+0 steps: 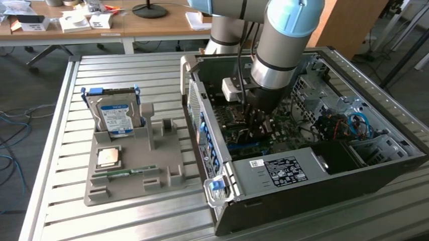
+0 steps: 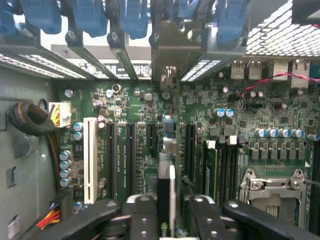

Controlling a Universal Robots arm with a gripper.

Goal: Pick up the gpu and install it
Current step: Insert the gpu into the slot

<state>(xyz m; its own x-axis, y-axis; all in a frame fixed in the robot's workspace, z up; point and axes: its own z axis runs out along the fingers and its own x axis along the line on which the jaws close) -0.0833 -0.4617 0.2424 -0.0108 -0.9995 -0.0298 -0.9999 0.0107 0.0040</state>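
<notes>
The gpu [image 2: 166, 172] stands edge-on over the green motherboard [image 2: 140, 107], in line with a long black slot. Its metal bracket end [image 2: 167, 75] reaches up to the rear slot openings of the case. My gripper [image 2: 169, 220] straddles the card, a black finger [image 2: 145, 220] close on each side, shut on it. In the exterior view the gripper [image 1: 258, 128] is lowered deep into the open computer case [image 1: 322, 201], and the arm hides the card there.
A grey fixture [image 1: 168, 165] lies on the slatted table on the exterior view's left, holding a blue-labelled hard drive [image 1: 115, 116], a square chip [image 1: 108, 157] and a small green memory stick [image 1: 120, 174]. Blue slot latches [image 2: 130, 20], memory modules [image 2: 220, 165] and cables crowd the case.
</notes>
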